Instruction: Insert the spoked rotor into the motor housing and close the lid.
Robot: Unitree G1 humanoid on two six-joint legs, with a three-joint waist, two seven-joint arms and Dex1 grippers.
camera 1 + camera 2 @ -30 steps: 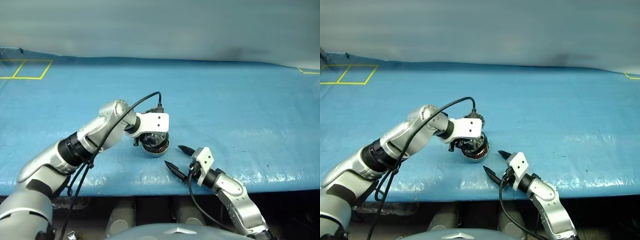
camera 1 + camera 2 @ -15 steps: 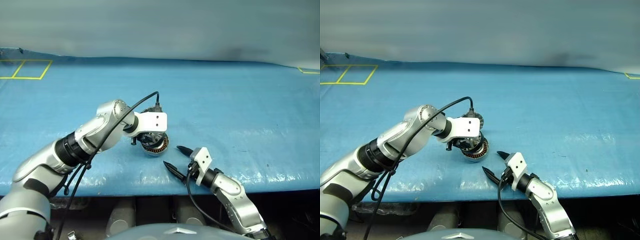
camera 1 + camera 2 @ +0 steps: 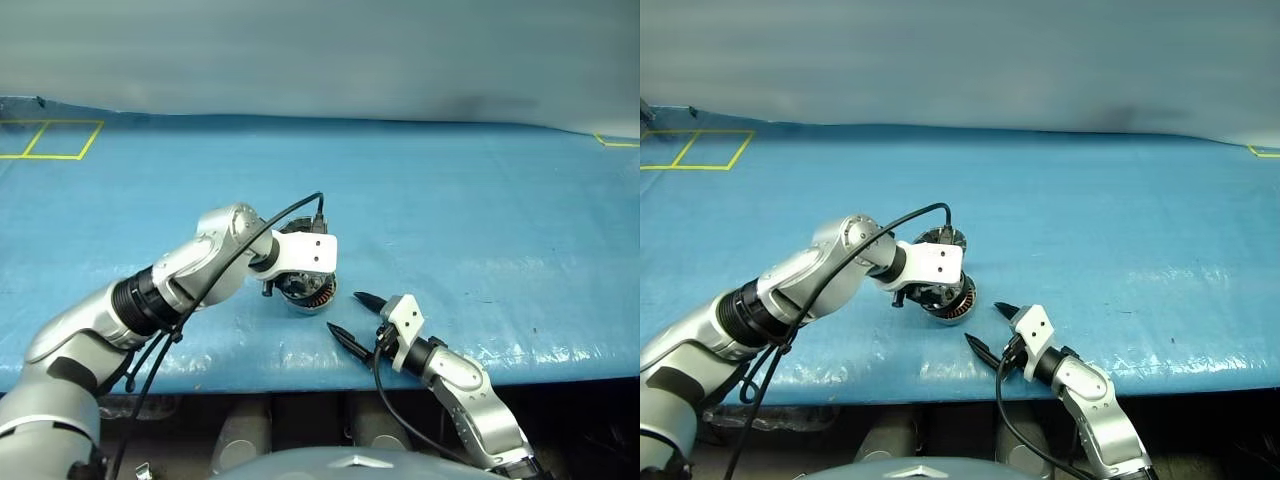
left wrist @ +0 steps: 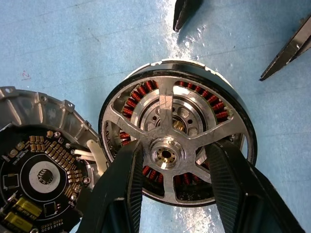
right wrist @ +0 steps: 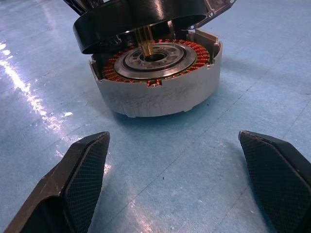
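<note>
Left tool (image 3: 293,287) angled steeply down, clamped — right tool (image 3: 350,317) near level, fingers spread wide.

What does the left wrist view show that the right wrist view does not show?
Left wrist view alone: the spoked rotor's top face with spokes and hub, the left gripper's jaws on it, and the opened lid's inner face carrying a circuit board.

Right wrist view alone: the motor housing's grey outer wall from the side, and the rotor tilted above it, not yet seated.

Both: copper windings, blue table cover, the open right gripper.
</note>
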